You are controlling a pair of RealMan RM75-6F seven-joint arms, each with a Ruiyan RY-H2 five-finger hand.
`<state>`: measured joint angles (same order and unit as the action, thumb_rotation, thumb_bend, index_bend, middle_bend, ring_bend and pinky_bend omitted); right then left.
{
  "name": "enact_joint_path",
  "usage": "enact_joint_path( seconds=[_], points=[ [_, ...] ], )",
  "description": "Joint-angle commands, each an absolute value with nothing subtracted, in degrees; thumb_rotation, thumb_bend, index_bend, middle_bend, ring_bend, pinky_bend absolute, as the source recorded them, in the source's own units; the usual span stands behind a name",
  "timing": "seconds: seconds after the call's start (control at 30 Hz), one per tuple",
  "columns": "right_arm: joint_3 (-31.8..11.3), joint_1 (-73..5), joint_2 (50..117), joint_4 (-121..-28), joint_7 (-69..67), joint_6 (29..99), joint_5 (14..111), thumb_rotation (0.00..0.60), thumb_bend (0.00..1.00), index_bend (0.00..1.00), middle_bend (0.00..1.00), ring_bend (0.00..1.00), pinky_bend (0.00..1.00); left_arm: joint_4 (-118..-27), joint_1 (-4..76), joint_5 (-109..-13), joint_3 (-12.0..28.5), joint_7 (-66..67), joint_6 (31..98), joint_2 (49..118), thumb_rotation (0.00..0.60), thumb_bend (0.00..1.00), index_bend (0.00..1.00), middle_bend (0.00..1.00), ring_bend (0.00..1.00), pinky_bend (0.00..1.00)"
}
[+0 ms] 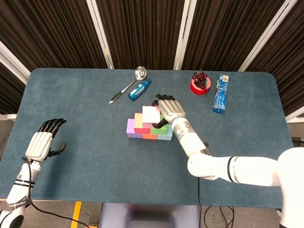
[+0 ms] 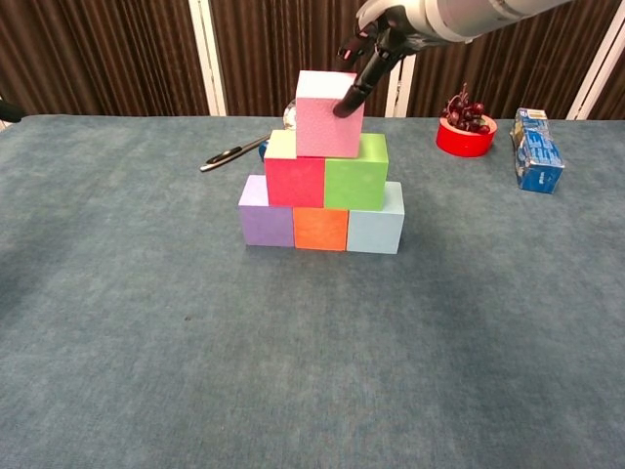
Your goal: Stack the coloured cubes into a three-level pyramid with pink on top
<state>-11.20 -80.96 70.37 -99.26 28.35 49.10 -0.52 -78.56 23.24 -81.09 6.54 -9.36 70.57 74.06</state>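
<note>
On the blue-grey desk a small pyramid of cubes stands a little left of the middle. The bottom row has a purple cube on the left, an orange cube in the middle and a light blue cube on the right, all touching each other. On them sit a red cube and a green cube, side by side, and the top face of the red one is pale yellow. The pink cube is at the top, resting on the red and green cubes, with its edges parallel to theirs. The right robot hand is over the pyramid from the right side; one dark fingertip touches the upper right part of the pink cube, and I cannot tell if the other fingers grasp it behind. The left robot hand is well apart, near the left edge of the desk, released, with the fingers spread and nothing in it. On the far side of the desk lie a metal ladle and a small blue bottle just beside it. Further right are a red bowl with dark fruit and a blue packet.
</note>
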Motion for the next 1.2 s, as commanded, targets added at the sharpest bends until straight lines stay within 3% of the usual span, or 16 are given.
enact_joint_path(
  seconds=[0.03,0.73,1.2],
  points=[
    [-11.4,-80.9,70.1,-99.7,28.7,49.6,-0.8,0.6,0.36,0.44,0.15,0.0,0.0,-78.5,23.2,-81.2,6.5,-9.5,70.6,74.1,0.6,0.37,0.12,0.08,0.07,0.09],
    [-12.6,-81.0,71.8,-98.3,31.1,49.3,-3.1,0.6,0.36,0.42,0.15,0.0,0.0,-77.6,23.2,-80.7,6.5,-9.9,69.8,74.6,0.6,0.37,0.11,0.08,0.07,0.09],
    [-13.0,-80.3,71.8,-99.0,31.8,49.9,-2.3,0.6,0.36,0.32,0.14,0.0,0.0,-77.2,23.2,-80.7,6.5,-10.3,69.7,74.8,0.6,0.37,0.11,0.08,0.07,0.09]
  ],
)
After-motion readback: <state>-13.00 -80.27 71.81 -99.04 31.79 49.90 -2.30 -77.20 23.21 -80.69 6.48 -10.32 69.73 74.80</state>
